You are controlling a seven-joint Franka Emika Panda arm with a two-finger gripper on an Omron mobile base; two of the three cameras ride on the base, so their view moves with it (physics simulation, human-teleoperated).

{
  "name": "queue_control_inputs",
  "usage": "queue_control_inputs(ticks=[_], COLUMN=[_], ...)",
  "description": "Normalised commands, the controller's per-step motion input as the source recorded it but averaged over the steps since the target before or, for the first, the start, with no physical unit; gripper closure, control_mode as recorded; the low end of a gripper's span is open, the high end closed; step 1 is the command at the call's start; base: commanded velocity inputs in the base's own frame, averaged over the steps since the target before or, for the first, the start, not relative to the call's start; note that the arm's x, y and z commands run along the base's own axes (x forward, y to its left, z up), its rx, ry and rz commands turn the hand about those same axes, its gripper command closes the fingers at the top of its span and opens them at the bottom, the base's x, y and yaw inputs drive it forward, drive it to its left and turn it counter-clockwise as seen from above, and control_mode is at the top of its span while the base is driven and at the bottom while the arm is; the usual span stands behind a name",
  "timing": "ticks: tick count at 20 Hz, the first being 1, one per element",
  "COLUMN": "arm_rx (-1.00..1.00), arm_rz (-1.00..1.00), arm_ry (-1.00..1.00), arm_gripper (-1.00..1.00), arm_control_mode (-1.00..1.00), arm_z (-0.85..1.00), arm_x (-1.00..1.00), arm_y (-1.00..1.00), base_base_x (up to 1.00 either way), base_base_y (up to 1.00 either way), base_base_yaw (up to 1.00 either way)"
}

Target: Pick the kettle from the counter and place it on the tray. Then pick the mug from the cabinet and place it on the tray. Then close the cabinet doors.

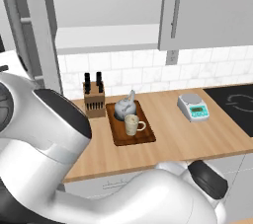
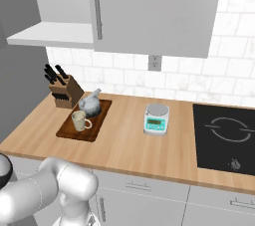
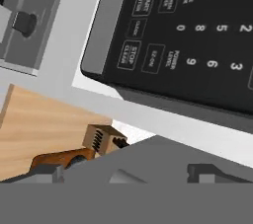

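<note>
Tray [image 1: 129,139]: we see kettle [image 1: 123,107] and mug [image 1: 132,125] filling it — knife block [image 1: 94,100] just beside.
Counter [image 1: 168,139]: open between tray and scale [image 1: 193,107].
Cabinet [image 2: 50,33]: left bay open — door [image 2: 154,11] covers the right.

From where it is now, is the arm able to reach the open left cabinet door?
Probably yes: the left cabinet door stands open beside the arm, with nothing visible between them.

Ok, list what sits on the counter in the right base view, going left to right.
Knife block → tray, with the mug and then the kettle on it → scale → cooktop.
</note>
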Motion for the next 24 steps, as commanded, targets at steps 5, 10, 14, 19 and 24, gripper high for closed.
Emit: queue_control_inputs(ticks=[5, 10, 14, 19, 24], arm_rx=[0.00, 0.00, 0.02, 0.05, 0.06], arm_rz=[-0.14, -0.17, -0.12, -0.11, -0.11], arm_ry=[-0.05, -0.03, -0.06, -0.05, -0.04], arm_gripper=[-1.00, -1.00, -1.00, -1.00, -1.00], arm_control_mode=[-1.00, -1.00, -1.00, -1.00, -1.00], arm_z=[-0.01, 0.00, 0.00, 0.00, 0.00], arm_x=[0.34, 0.42, 0.47, 0.53, 0.57], arm_y=[-0.56, -0.73, -0.81, -0.81, -0.79], base_base_x=[0.00, 0.00, 0.00, 0.00, 0.00], base_base_y=[0.00, 0.00, 0.00, 0.00, 0.00], base_base_yaw=[0.00, 0.00, 0.00, 0.00, 0.00])
